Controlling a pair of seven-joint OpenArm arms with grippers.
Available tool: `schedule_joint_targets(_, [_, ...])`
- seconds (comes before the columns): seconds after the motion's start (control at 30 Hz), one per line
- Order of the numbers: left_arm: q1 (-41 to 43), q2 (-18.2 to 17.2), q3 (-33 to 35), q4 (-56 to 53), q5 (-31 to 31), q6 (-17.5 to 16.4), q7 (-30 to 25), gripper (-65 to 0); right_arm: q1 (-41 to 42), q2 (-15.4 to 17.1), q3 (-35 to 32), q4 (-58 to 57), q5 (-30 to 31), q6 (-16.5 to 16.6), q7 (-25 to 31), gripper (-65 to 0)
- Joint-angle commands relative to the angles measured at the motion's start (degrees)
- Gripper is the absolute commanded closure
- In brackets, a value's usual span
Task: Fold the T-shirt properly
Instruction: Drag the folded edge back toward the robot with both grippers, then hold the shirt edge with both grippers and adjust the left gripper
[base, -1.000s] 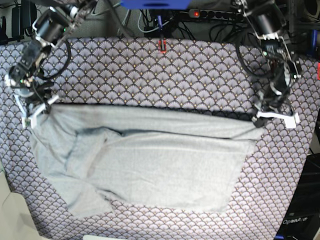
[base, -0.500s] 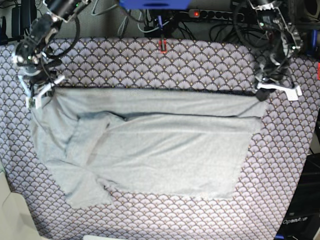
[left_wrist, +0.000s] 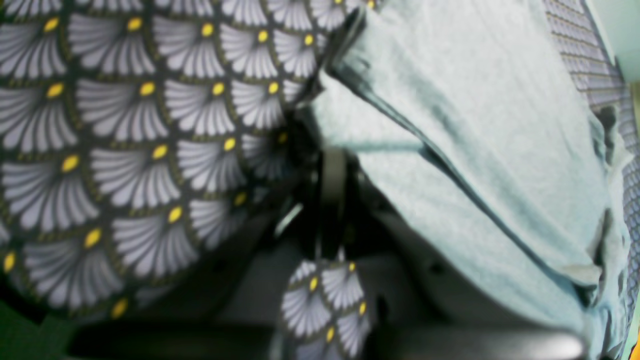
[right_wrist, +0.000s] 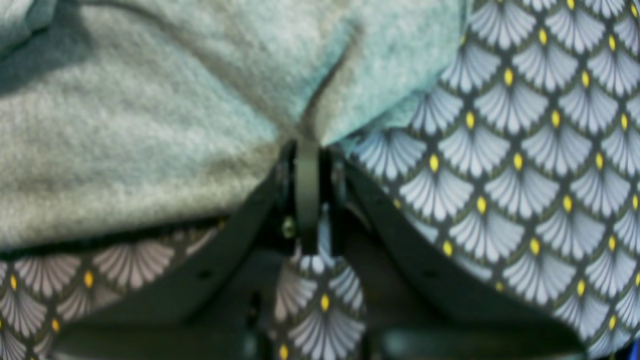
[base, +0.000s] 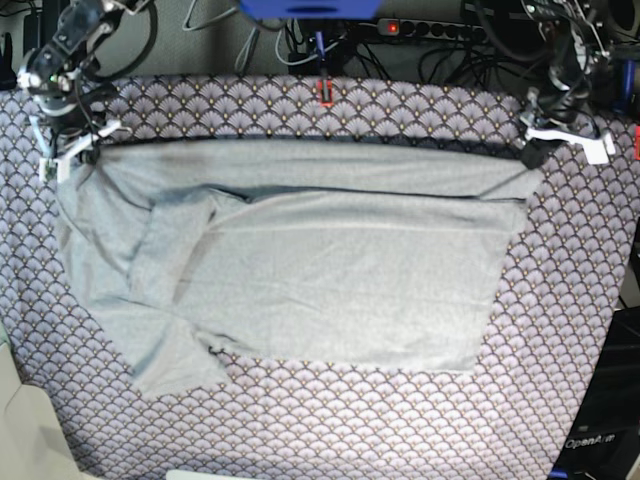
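The scallop-patterned cloth (base: 320, 110) covers the worktop. The T-shirt (base: 330, 290) lies spread across it. The left gripper (base: 535, 152) and right gripper (base: 72, 152) pinch its far corners. Next, I think: lay it flat.

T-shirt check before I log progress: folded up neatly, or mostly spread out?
Mostly spread: the T-shirt lies wide across the patterned cloth, only its far edge doubled over, one sleeve sticking out.
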Motion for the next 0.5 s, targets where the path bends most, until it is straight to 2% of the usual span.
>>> schedule_joint_targets(0.0, [0.33,-0.86,-0.44,1.30,-0.74,-0.16,-1.97,0.0,-1.52,-0.81,0.56,0.07,-3.30,-0.69,-2.94,0.0])
schedule_joint_targets(0.2, [3.50,-0.86,-0.44,0.68,-0.56,-4.82,-2.15,0.0,-6.35,-4.06,0.56,0.07,-3.30,-0.69,4.26,0.0])
schedule_joint_targets(0.3, [5.08,-0.86,-0.44,0.68,-0.56,-4.91,-2.50,0.0,-7.85,-4.14,1.00,0.07,-3.30,-0.69,5.41,0.0])
schedule_joint_targets(0.47, [6.57,-1.74,-0.53,0.60,-0.56,-7.55,-2.50,0.0,-8.46,-4.14,3.02,-0.02,-3.30,-0.69,7.69,0.0])
